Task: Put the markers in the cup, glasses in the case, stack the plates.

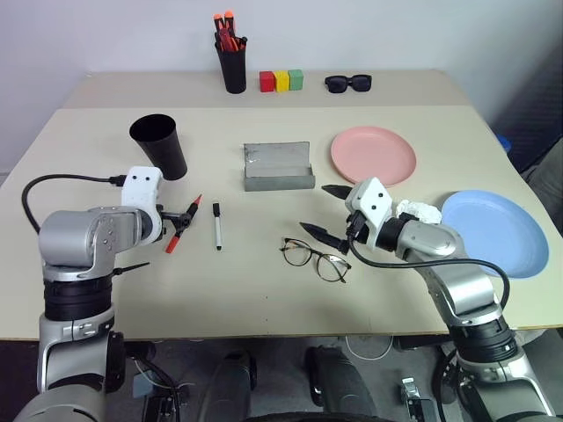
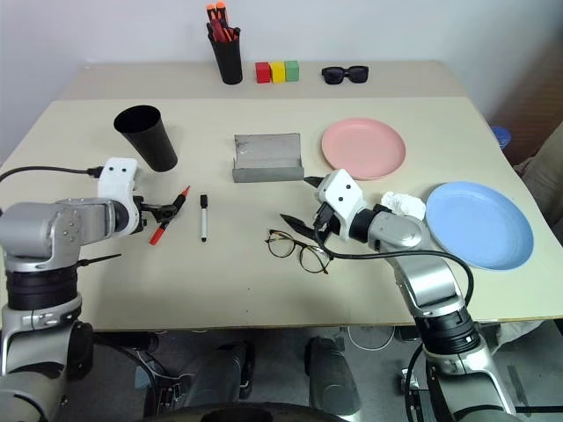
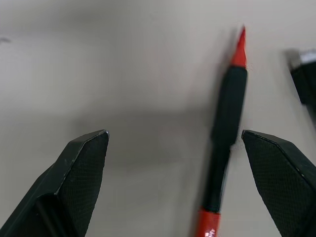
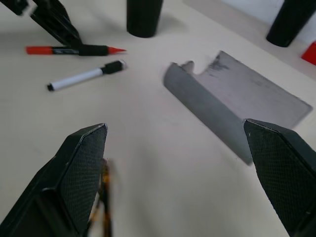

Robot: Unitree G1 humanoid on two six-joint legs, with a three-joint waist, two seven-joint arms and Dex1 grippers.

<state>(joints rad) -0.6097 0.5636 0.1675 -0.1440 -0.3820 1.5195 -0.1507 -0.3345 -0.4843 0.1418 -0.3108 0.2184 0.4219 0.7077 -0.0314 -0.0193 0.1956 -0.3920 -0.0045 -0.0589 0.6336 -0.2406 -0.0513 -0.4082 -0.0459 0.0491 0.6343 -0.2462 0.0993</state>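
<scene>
Nearest, glasses (image 1: 316,258) flat on the counter (image 1: 264,299) beside the wide-open, empty right gripper (image 1: 323,210), thin frame liable to skid or bend; farther, red marker (image 1: 183,224) between the wide-open, empty left gripper (image 1: 183,221) fingers, likely to roll; cup (image 1: 159,146) beyond, easily toppled.

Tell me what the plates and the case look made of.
Pink plate and blue plate: likely plastic, matte, evenly coloured, thin rims. Case: grey, stiff shell, possibly metal or hard plastic; its dull silvery lining looks scuffed.
</scene>
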